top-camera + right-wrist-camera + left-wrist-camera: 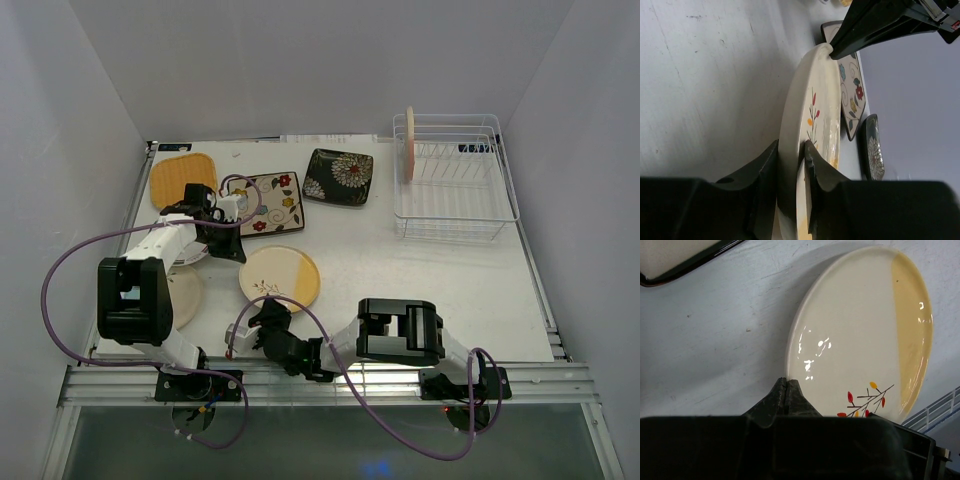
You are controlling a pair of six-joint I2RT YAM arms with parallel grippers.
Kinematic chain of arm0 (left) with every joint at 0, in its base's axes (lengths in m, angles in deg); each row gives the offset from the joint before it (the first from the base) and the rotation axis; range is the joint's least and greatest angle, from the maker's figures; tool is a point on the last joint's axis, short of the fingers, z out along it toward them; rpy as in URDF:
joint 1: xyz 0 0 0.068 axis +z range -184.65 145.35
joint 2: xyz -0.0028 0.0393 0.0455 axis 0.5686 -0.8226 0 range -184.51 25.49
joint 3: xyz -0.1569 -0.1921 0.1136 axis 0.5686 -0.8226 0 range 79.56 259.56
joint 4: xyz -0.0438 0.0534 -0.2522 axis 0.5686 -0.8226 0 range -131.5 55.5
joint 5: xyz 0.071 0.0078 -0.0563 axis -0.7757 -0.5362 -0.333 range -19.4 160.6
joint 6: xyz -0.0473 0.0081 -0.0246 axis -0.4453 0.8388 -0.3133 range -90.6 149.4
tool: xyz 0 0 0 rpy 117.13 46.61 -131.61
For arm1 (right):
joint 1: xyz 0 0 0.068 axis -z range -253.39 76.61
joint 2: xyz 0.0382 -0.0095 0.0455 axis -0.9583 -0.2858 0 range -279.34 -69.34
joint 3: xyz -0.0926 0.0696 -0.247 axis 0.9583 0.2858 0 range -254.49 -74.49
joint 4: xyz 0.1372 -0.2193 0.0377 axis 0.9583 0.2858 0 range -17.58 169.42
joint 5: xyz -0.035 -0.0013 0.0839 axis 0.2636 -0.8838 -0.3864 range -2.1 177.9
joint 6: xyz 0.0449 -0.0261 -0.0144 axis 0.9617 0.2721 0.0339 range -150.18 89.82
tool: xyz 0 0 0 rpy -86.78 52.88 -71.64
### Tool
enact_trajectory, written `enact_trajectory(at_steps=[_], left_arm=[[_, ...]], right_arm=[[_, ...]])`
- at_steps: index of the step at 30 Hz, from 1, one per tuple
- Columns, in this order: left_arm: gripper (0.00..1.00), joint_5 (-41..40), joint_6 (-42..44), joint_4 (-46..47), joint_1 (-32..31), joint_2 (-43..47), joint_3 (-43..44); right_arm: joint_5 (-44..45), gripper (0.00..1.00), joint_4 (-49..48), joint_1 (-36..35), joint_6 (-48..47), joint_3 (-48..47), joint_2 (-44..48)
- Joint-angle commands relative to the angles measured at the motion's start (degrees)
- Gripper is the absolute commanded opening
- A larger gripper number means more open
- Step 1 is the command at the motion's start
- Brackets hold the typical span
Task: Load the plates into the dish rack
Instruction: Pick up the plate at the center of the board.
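The yellow-cream round plate (282,276) is held just above the table, front and left of the middle. My right gripper (267,309) is shut on its near rim; in the right wrist view (791,144) one finger is under the rim and one on top. My left gripper (242,258) is shut and empty, its tips touching the plate's far-left rim (786,380). The white wire dish rack (456,190) stands at the back right with the pink-cream plate (410,143) upright in it. The orange square plate (183,178), cream floral plate (272,203) and black floral plate (339,177) lie flat at the back.
Two more round plates (186,290) lie at the left, partly hidden under my left arm. A metal rail (330,378) runs along the table's near edge. White walls close in the left, back and right sides.
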Motion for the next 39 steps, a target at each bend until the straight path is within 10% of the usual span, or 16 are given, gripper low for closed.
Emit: enact_trajectory(at_steps=[1, 9, 27, 39], left_arm=[[0.00, 5.49, 0.34, -0.87, -0.29, 0.76, 1.42], [0.04, 6.46, 0.96, -1.39, -0.29, -0.12, 2.13], [0.97, 4.70, 0.52, 0.19, -0.20, 7.61, 1.60], [0.98, 6.81, 0.52, 5.98, 2.43, 14.91, -1.47]], right_arm=[[-0.34, 0.15, -3.11, 0.49, 0.80, -0.99, -0.05], [0.19, 0.08, -5.66, 0.49, -0.25, -0.03, 0.48], [0.80, 0.08, -9.52, 1.28, 0.71, 4.45, 3.02], [-0.87, 0.08, -11.11, 2.95, 4.31, 12.27, 10.83]])
